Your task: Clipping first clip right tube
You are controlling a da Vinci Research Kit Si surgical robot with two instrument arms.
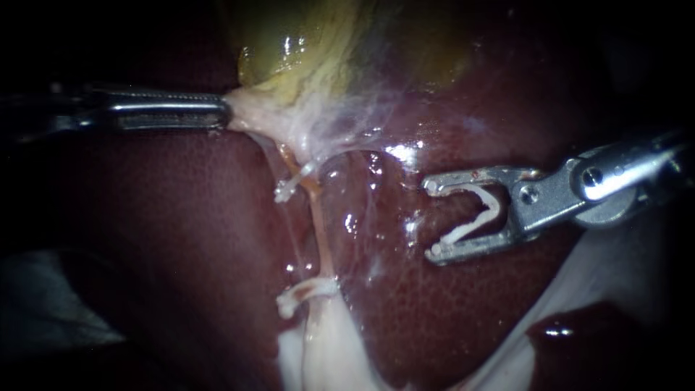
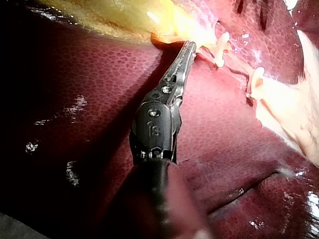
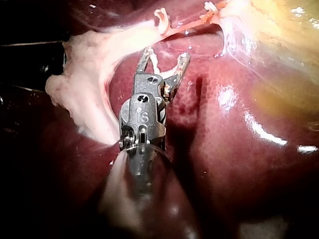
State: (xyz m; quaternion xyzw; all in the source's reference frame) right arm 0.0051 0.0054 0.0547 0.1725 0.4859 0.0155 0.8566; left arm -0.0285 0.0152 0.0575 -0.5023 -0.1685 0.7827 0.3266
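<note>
L instrument (image 1: 221, 114) jaws clamped gallbladder (image 1: 289, 58); R instrument (image 1: 433, 220) jaws carried open clip (image 1: 486, 210). Bare tube (image 1: 319, 232) looked thin, soft, slick; clip at each end.

Endoscope close on liver (image 1: 449, 311), wrist cameras behind jaws, all sharing tube (image 1: 318, 232)

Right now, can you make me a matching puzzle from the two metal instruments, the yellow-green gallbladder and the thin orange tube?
1 slim metal left instrument
2 metal right instrument
3 yellow-green gallbladder
4 thin orange tube

A wears two closed white clips
B jaws hold an open white clip
C top of the endoscope view
D jaws grip pale tissue

Pairs: 1-D, 2-B, 3-C, 4-A
</note>
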